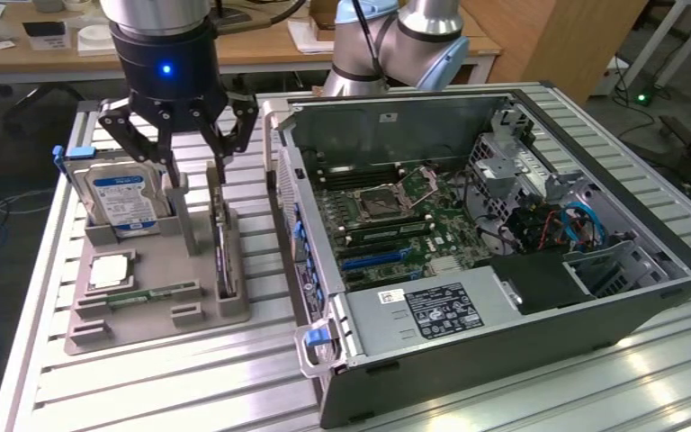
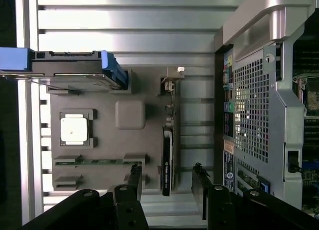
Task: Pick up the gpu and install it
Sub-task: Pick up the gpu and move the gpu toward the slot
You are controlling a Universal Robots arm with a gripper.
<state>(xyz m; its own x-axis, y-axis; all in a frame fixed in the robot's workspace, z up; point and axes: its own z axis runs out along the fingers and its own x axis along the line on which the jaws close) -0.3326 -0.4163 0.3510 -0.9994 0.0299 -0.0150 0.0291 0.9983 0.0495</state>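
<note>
A slatted aluminium worktop [image 1: 141,378] carries everything. On the exterior view's right lies an open computer case [image 1: 502,360], side panel off. Its green motherboard [image 1: 394,225] is exposed, and a silver power supply [image 1: 442,310] sits at the near end.

Just beside the case, on the exterior view's left, lies a grey holder tray [image 1: 154,261] with moulded slots. The gripper [image 1: 195,189] hangs over the tray with its jaws spread wide and nothing in them. In the wrist view its two black fingers [image 2: 135,182] stand on either side of the card, with a gap on each side.

A hard drive [image 1: 123,198] with a blue label stands upright in the tray's far corner, away from the case.

The gpu [image 1: 222,256] stands on its long edge in the tray's slot nearest the case. It is thin and dark, with its silvery bracket at the far end, and it sits between the open fingers, not touching them.

A square CPU [image 1: 109,270] lies flat in its recess, and a narrow green memory stick [image 1: 154,293] lies just in front of it.
</note>
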